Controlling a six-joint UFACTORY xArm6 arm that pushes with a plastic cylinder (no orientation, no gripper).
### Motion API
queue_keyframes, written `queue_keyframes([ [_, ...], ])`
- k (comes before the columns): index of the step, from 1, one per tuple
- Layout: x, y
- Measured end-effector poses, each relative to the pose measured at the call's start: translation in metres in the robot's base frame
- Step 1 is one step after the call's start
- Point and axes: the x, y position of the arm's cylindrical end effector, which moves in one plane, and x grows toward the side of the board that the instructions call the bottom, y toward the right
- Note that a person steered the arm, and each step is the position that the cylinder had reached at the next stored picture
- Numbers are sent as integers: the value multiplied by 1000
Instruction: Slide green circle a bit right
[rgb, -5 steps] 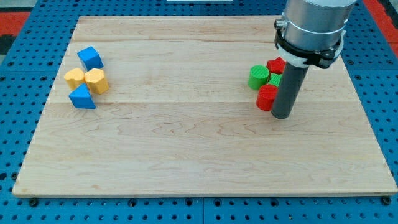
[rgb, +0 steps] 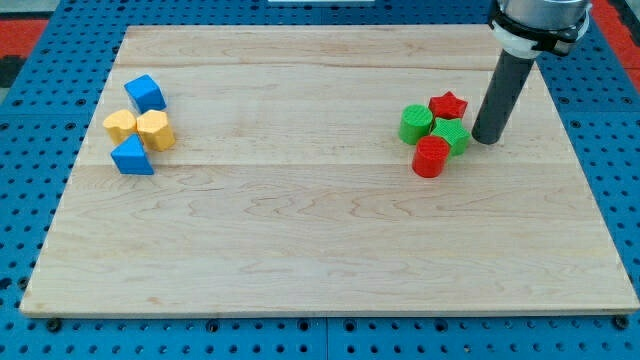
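Currently approach step: my tip (rgb: 486, 140) on worktop (rgb: 300, 250), touching no block, holding nothing; no fingers on this rod. Green circle (rgb: 416, 124) sits beyond cluster, on its far side. Next: circle round behind it, then short push toward where tip stands now

On the wooden board (rgb: 320, 250), two clusters are sitting well apart. Toward the view's right, the green circle (rgb: 416, 124) is lying leftmost, the red star (rgb: 448, 105) just to its upper right, the green block (rgb: 451, 135) (shape unclear) below that star, and the red cylinder (rgb: 431, 157) nearest the view's bottom, all packed tight. My tip (rgb: 486, 139) is standing just right of the green block.

Over at the view's left, the blue cube (rgb: 146, 93) is sitting topmost, the yellow block (rgb: 120, 125) and the yellow pentagon (rgb: 155, 130) side by side beneath it, and the blue triangle (rgb: 132, 157) lowest.
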Motion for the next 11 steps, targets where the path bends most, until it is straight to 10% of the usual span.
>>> queue_keyframes([
  [11, -63, -76],
])
